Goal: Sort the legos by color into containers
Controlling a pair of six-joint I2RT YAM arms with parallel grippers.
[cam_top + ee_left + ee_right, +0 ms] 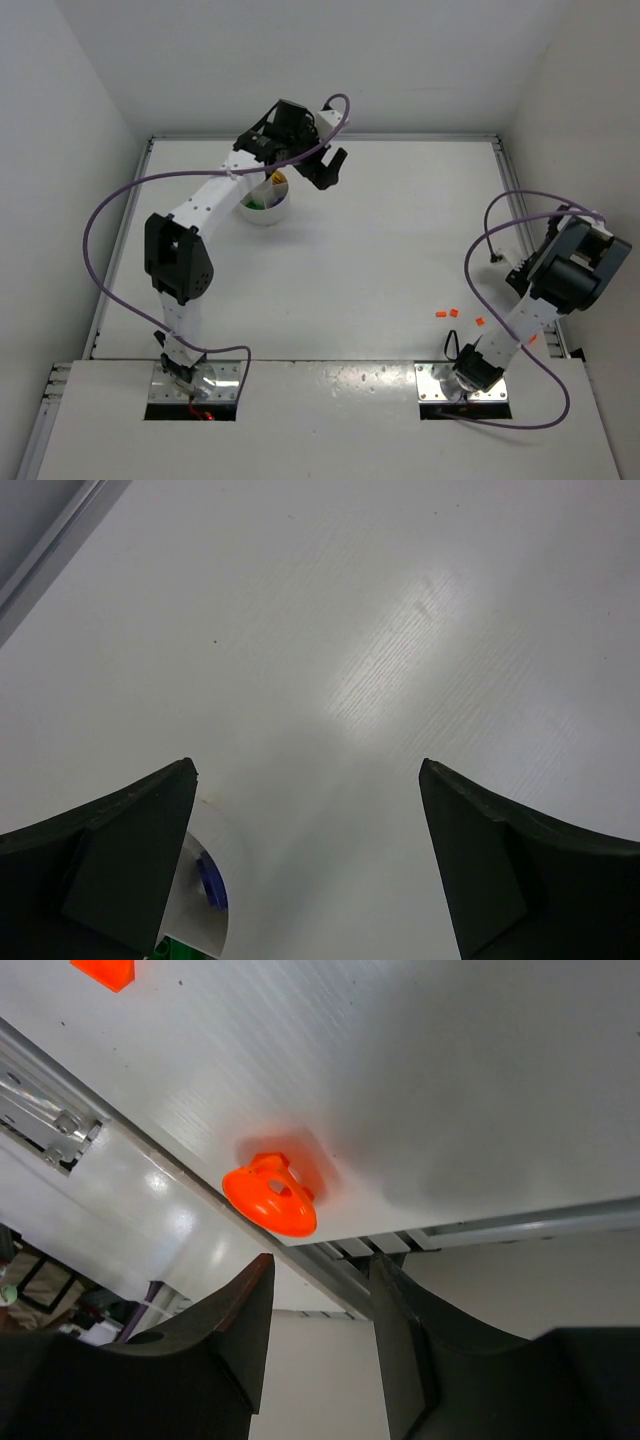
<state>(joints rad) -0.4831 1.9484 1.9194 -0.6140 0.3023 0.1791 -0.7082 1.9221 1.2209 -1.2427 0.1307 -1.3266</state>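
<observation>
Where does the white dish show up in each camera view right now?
Top external: the white dish sits upper left of centre, partly covered by the arm above it.
Left wrist: bottom-left corner, only a slice of it in frame.
Right wrist: not in it.
Shared landmark: the green lego inside the dish, also at the bottom edge of the left wrist view.

The low round white dish [265,215] sits toward the back of the table [380,240], a little left of centre, with a yellow brick [277,179] and a green brick [258,204] in its sections. The left wrist view shows a blue piece [212,885] and a green piece [180,948] just inside its rim. Three small orange bricks [453,312] lie loose and close together near the right front. A rounder orange piece [270,1195] rests at the table's right edge, with another orange brick [103,970] well apart from it.
</observation>
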